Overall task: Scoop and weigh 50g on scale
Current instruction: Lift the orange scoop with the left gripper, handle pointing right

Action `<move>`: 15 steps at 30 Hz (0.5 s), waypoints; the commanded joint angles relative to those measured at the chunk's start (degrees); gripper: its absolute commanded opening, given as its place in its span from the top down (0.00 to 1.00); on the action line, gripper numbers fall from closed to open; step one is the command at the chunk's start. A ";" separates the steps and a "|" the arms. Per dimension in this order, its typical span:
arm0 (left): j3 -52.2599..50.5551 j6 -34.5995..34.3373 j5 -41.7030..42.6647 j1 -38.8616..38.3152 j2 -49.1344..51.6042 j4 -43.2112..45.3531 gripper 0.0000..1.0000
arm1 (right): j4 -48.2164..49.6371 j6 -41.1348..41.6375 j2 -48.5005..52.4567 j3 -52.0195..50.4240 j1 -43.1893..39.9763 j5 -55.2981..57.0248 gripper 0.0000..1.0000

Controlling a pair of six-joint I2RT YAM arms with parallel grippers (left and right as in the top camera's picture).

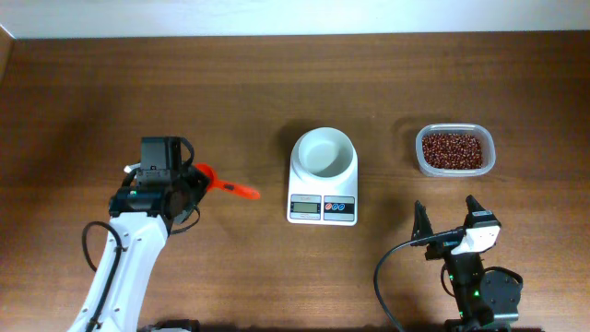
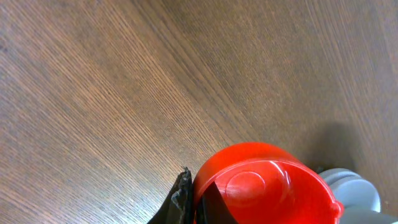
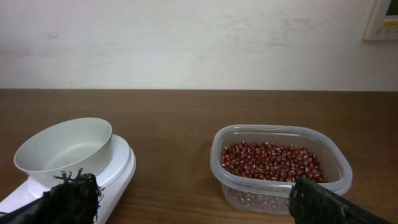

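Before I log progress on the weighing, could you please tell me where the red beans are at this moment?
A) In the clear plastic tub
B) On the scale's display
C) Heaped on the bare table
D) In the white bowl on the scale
A: the red beans lie in the clear plastic tub, while the white bowl on the scale shows only its bare inside.
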 commanded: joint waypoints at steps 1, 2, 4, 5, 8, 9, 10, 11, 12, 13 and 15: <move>-0.17 -5.84 0.76 0.17 -1.05 0.11 1.00 | -0.17 0.17 -0.37 -0.31 0.33 -0.52 0.01; -0.17 -8.55 -0.13 0.17 -1.05 0.11 1.00 | -0.17 0.17 -0.37 -0.31 0.33 -0.52 0.01; -0.15 -12.26 -1.86 0.17 -1.05 0.11 1.00 | -0.17 0.17 -0.37 -0.31 0.33 -0.52 0.01; -0.15 -13.03 -2.08 0.20 -1.05 0.35 1.00 | -0.17 0.17 -0.37 -0.31 0.33 -0.52 0.01; -0.15 -13.18 -2.23 0.17 -1.05 1.25 1.00 | -0.17 0.17 -0.37 -0.31 0.33 -0.52 0.01; -0.15 -13.18 -2.23 0.17 -1.05 1.77 1.00 | -0.17 0.17 -0.37 -0.31 0.33 -0.52 0.01; -0.15 -13.18 -2.21 0.17 -1.05 2.32 1.00 | -0.17 0.17 -0.37 -0.31 0.33 -0.52 0.01; -0.15 -13.20 -2.21 0.17 -1.05 2.56 1.00 | -0.20 0.17 -0.37 -0.31 0.33 -0.52 0.01; -0.15 -13.20 -2.21 0.17 -1.05 2.71 1.00 | -0.17 0.17 -0.37 -0.31 0.33 -0.52 0.01; -0.15 -13.18 -2.19 0.17 -1.09 2.69 1.00 | -0.17 0.17 -0.37 -0.31 0.33 -0.52 0.01; -0.15 -13.18 -2.16 0.17 -1.66 2.71 1.00 | -0.20 0.17 -0.37 -0.31 0.33 -0.52 0.01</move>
